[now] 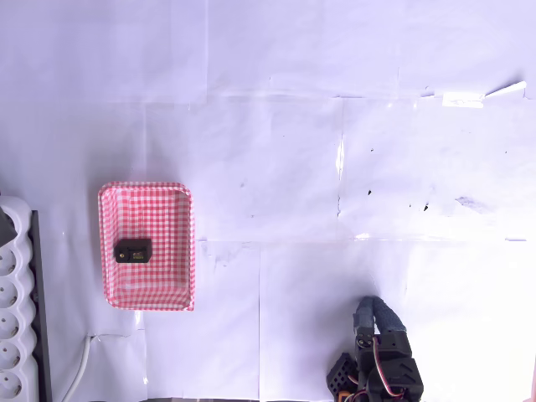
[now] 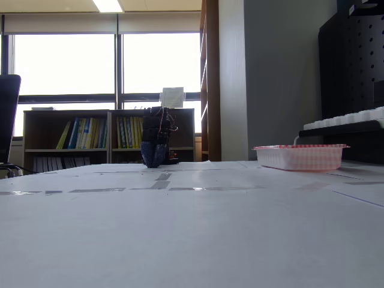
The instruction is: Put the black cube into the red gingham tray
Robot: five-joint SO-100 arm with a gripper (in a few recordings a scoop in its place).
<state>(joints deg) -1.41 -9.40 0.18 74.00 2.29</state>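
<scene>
The white paper-covered counter (image 1: 293, 167) carries everything. A white plastic power strip (image 1: 12, 310) lies along the left edge in the overhead view. Just right of it sits the shallow rectangular red gingham tray (image 1: 180, 251), seen side-on in the fixed view (image 2: 300, 157). The dark blue-black arm's end effector (image 1: 366, 322) rests low, well apart from the tray (I cannot tell if its fingers are parted). The small matte black cube (image 1: 132, 250) lies inside the tray, 1 block near its left wall.

The dark blue-black robot arm (image 1: 387, 360) sits folded at the overhead view's lower edge; its two-finger gripper (image 1: 367, 316) holds nothing, fingers close together.
</scene>
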